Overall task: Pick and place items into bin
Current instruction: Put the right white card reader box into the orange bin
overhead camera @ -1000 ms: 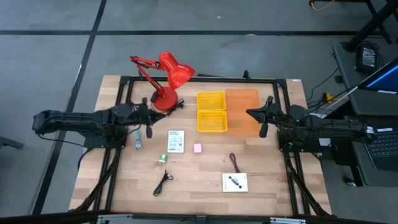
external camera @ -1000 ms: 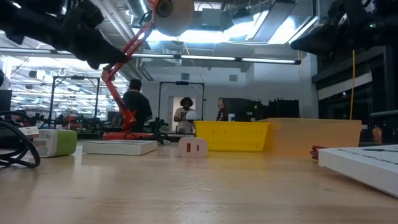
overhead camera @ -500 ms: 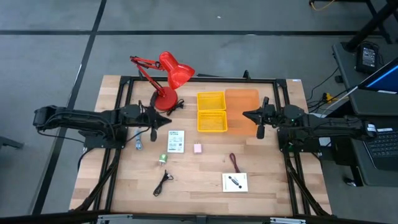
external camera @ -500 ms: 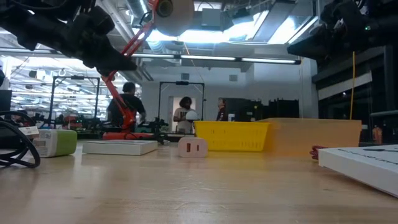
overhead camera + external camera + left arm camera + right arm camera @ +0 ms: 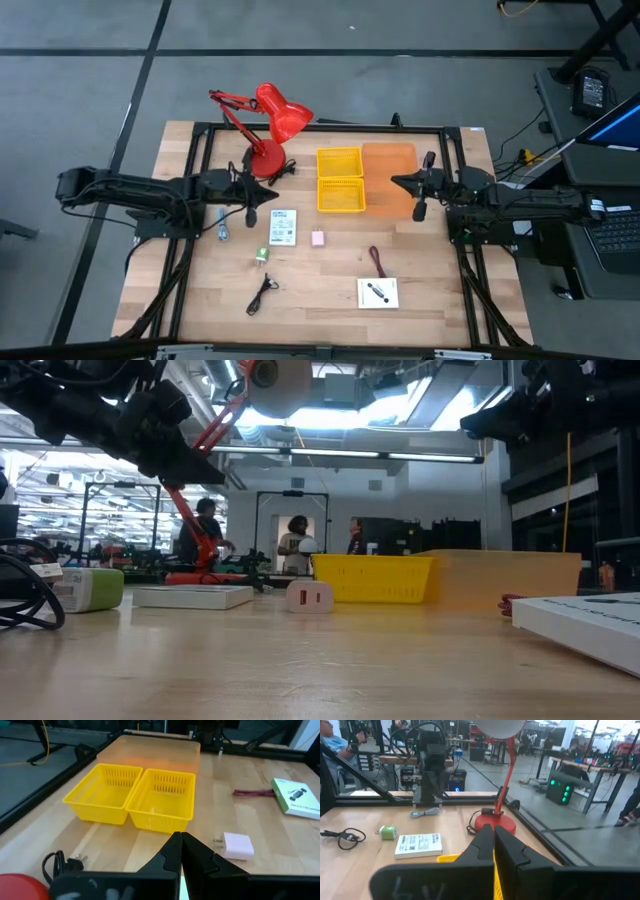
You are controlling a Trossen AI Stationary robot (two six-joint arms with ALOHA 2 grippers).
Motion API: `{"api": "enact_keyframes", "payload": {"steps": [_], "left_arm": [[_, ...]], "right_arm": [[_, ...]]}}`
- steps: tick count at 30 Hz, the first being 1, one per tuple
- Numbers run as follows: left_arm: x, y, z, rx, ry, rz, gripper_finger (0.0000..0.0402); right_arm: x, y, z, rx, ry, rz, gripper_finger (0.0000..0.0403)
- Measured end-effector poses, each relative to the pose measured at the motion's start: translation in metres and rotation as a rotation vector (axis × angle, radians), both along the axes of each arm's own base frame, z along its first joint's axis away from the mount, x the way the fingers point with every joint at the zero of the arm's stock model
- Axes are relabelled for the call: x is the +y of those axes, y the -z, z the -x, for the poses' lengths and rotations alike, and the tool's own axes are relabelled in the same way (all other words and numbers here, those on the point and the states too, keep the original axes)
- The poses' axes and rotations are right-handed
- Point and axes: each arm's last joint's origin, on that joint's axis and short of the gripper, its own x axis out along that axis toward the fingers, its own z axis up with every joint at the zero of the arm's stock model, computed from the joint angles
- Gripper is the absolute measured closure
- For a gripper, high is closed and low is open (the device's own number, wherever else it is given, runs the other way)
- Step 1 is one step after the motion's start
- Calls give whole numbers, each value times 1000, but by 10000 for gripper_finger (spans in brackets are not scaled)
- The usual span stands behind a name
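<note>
My left gripper hovers shut above the table, just left of a white printed packet and short of the yellow bin. My right gripper hangs shut over the orange tray, right of the bin. Both are clear of everything. The items lie flat on the wood: a pink block, a green piece, a black cord, a maroon cord and a second packet. The left wrist view shows the shut fingers, the bin and the pink block.
A red desk lamp stands at the far left of the table, its base next to the bin. A grey cable lies below my left arm. A black frame rims the table. People stand in the room beyond.
My left gripper has gone toward the table's right edge, nearer the bin, and sunk a little; it stays shut.
</note>
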Motion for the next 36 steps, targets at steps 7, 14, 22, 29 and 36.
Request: {"api": "enact_keyframes", "payload": {"steps": [7,14,22,29,36], "left_arm": [[1,-15,-14,23,37,-62,383],[-3,-14,-23,82,67,-73,341],[-13,-13,-32,105,106,-77,296],[-18,-13,-36,117,114,-86,272],[-29,-20,-38,98,201,-133,272]], "right_arm": [[0,3,-3,9,1,-58,403],[-1,2,-7,-3,1,-50,403],[-1,0,-12,-21,0,10,402],[-2,1,-14,-12,0,26,402],[-1,3,-14,-7,-19,-14,402]]}}
